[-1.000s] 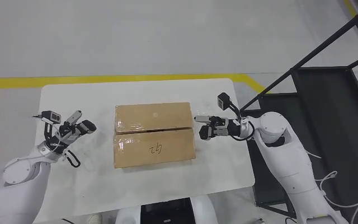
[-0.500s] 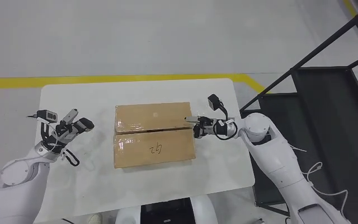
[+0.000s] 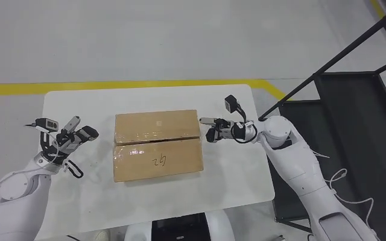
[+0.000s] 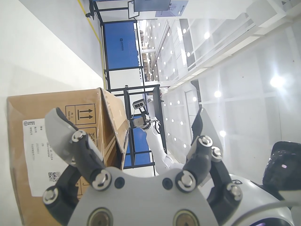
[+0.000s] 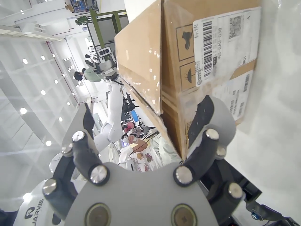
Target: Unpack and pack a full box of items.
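A cardboard box (image 3: pixel 158 144), its top seam cut open, lies in the middle of the white table (image 3: pixel 235 181). My right gripper (image 3: pixel 206 129) is at the box's right end, open. In the right wrist view the gripper (image 5: pixel 145 116) is at the end of the box (image 5: pixel 141 55): one pad (image 5: pixel 200 118) lies against the labelled end face, the other finger is in open air. My left gripper (image 3: pixel 83 128) stands open left of the box, apart from it. The left wrist view shows that gripper (image 4: pixel 128 123) facing the box's other labelled end (image 4: pixel 30 109).
A black metal rack (image 3: pixel 344 102) stands off the table's right edge. A yellow floor line (image 3: pixel 120 87) runs behind the table. Bare tabletop lies in front of the box and behind it.
The right gripper has moved left against the box's end, and the box has slid a little to the left. The left gripper has drawn back slightly to the left.
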{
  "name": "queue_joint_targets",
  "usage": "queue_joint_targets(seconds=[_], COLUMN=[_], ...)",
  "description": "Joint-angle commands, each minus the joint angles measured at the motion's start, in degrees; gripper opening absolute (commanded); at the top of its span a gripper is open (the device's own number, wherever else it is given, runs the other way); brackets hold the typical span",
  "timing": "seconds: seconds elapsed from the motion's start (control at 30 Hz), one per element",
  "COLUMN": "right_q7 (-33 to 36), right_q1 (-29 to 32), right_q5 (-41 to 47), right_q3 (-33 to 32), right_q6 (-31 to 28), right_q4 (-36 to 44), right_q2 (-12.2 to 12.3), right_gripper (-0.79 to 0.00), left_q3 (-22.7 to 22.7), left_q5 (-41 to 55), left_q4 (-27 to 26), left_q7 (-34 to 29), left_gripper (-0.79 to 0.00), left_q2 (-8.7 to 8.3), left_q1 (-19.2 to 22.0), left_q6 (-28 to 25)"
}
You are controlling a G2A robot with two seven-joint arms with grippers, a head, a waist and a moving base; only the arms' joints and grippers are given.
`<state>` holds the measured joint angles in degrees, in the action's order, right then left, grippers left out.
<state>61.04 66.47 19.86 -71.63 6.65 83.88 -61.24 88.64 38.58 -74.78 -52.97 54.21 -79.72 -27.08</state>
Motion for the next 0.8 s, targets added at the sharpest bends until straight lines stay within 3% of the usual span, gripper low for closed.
queue_joint_targets(seconds=[0.0, 0.53, 0.77], right_q7=[1.3, -2.4, -2.3], right_q1=[0.8, -4.5, -7.0], right_q5=[2.1, 9.0, 19.1], right_q3=[-1.3, 6.3, 7.5], right_q6=[1.0, -0.4, -0.6], right_q4=[1.1, -5.4, -7.7], right_q2=[0.2, -2.1, -3.4], right_gripper=[0.000, 0.000, 0.000], left_q3=[0.0, 0.5, 0.8], left_q5=[-0.1, 0.0, 0.2], left_q4=[0.1, 0.1, 0.3], left_q7=[0.1, -0.5, -0.5], left_gripper=[0.000, 0.000, 0.000], left_q2=[0.07, 0.55, 0.74], left_q1=[0.2, 0.1, -0.3], left_q6=[0.0, -0.6, -0.6])
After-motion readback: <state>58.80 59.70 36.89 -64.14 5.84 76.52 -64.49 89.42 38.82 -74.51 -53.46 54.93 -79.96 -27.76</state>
